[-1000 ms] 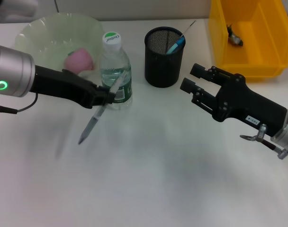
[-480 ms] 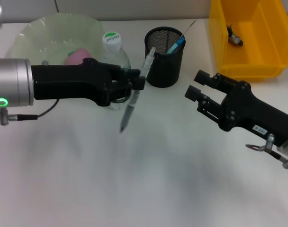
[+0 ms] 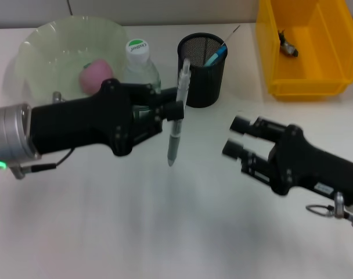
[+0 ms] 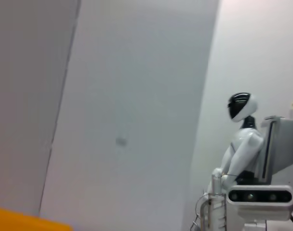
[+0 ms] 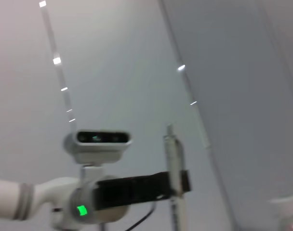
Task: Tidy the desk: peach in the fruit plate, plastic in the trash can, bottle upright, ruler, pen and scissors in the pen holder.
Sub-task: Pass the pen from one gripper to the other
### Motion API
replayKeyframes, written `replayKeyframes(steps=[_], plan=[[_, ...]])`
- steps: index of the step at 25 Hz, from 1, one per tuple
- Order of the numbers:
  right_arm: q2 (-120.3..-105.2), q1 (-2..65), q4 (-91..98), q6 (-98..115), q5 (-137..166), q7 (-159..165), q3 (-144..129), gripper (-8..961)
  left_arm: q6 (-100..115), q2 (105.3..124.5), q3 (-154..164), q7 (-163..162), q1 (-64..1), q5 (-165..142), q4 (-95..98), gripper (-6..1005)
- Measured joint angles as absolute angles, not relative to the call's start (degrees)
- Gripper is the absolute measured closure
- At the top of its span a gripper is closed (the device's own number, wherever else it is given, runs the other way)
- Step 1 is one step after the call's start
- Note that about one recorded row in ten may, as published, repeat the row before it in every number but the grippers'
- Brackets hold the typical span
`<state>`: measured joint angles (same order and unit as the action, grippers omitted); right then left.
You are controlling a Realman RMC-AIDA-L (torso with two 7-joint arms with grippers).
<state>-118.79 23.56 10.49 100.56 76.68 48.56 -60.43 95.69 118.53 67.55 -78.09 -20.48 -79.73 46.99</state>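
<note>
White desk [image 3: 165, 232] fills the head view. Above it, the left gripper [image 3: 175, 107] pinches a grey pen [image 3: 177, 113], nearly straight up, tip down, just in front of the black mesh pen holder [image 3: 201, 70]. A bottle [image 3: 139, 64] stands by the green fruit plate [image 3: 49, 43] with a pink peach [image 3: 95, 74]. Over on the right, the right gripper [image 3: 237, 139] hangs in the air, fingers spread.

Left wrist view: walls and a white robot figure [image 4: 240, 144].

Right wrist view: the pen [image 5: 173, 168] stands upright, clamped in the left gripper [image 5: 178, 182].
</note>
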Motion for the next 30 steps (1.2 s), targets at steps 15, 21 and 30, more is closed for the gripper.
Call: replayKeyframes(steps=[15,21,30], plan=[[-118.75,24.2,23.1,100.6,87.3,59.7,-59.9,480,98.4,118.92,68.3,-63.3,-24.5,-76.8,32.4,795],[-118.98,25.4,24.5,100.4,87.3,59.8,-60.2,480,99.0,119.0,68.4,-63.2,-24.6,-76.7,32.0,793],[-119.25,28.0,24.2,98.0,87.4,59.9,-61.1,481,98.8,119.09,68.5,-63.2,-25.2,-76.6,31.3,790]])
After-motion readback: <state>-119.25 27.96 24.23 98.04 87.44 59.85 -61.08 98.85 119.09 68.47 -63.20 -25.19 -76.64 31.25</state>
